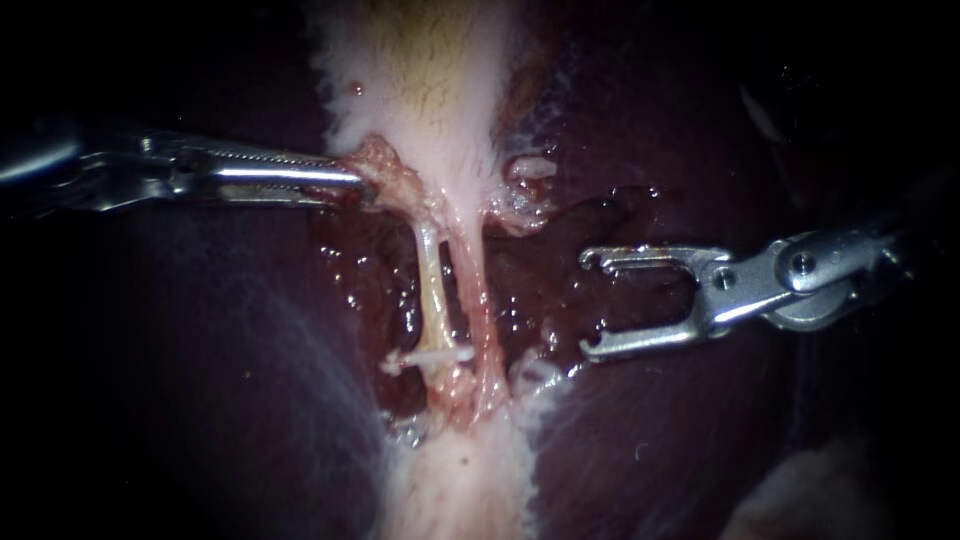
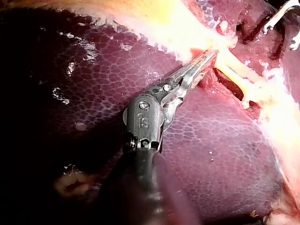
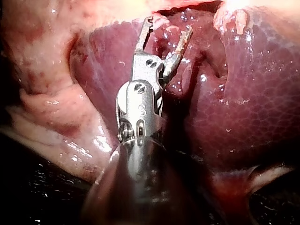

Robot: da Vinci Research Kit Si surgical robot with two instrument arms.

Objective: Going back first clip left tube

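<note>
A: Seeing a clip (image 1: 430, 353) set across the left tube (image 1: 428, 285), low down. Done?
B: Looks done. Holding the right instrument (image 1: 588, 304) clear over the liver (image 1: 200, 330), jaws wide, empty; gripping gallbladder (image 1: 420, 90) tissue with the left instrument (image 1: 352, 183). Only backing away left.

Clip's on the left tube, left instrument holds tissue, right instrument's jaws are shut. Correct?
No: the endoscope view shows the right instrument with jaws open and empty. The clip does sit on the left tube, and the left instrument does hold tissue.
</note>
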